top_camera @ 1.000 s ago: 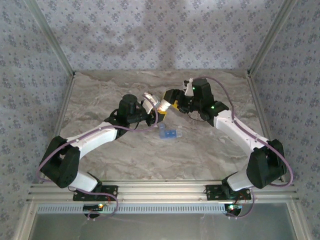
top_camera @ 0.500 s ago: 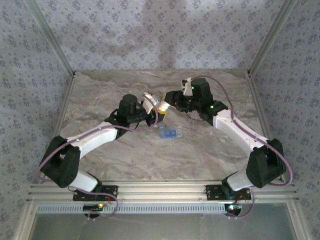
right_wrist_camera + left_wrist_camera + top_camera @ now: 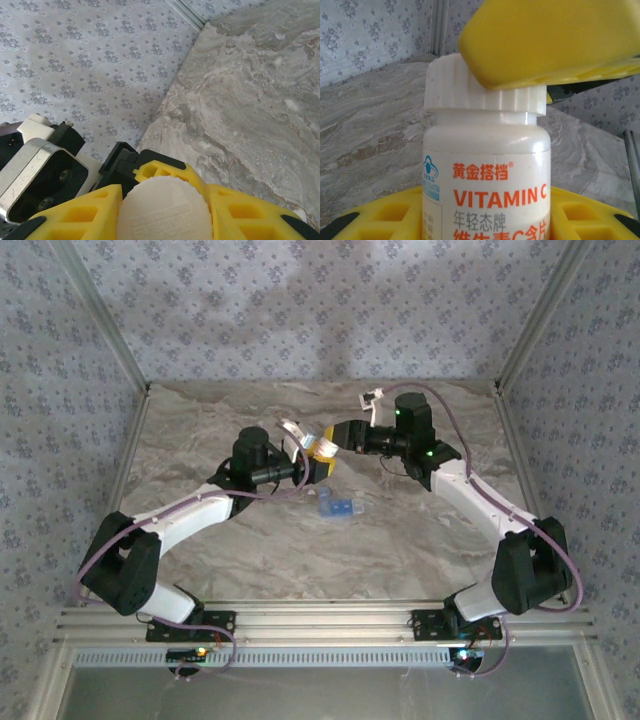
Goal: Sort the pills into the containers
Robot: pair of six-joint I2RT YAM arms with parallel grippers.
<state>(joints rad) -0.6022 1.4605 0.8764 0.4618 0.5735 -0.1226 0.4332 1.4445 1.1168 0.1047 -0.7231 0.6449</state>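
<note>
Left hand (image 3: 318, 467) grips the vitamin bottle (image 3: 487, 165); right hand (image 3: 340, 437) pinches its cap (image 3: 162, 207). Blue pill box (image 3: 338, 507) waits; sorting apparently unstarted.

The pill box (image 3: 338, 507) is a small translucent blue strip lying flat on the marble table (image 3: 400, 550), just off the middle toward 5 o'clock. Its long side runs roughly from 9 to 3 o'clock. Its 3 o'clock end looks paler. The compartments are too small to tell apart, and whether any lid stands open cannot be told.
</note>
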